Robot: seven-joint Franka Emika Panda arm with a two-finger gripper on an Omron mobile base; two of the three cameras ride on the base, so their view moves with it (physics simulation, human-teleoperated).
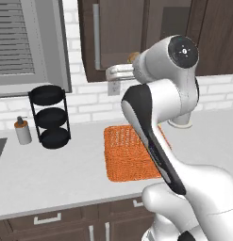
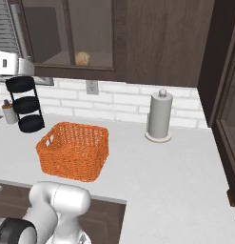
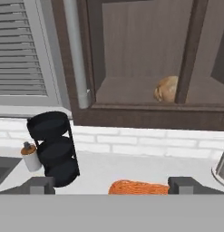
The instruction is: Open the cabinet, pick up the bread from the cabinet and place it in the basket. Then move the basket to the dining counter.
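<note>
Facing the cabinet (image 3: 145, 54), my pincer (image 3: 111, 186) hangs wide and empty; the bread (image 3: 166, 89) sits behind its shut glass door, the basket (image 2: 73, 150) on the worktop below.

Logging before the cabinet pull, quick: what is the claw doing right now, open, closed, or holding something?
Claw: open, holding nothing, short of the cabinet handle.
</note>
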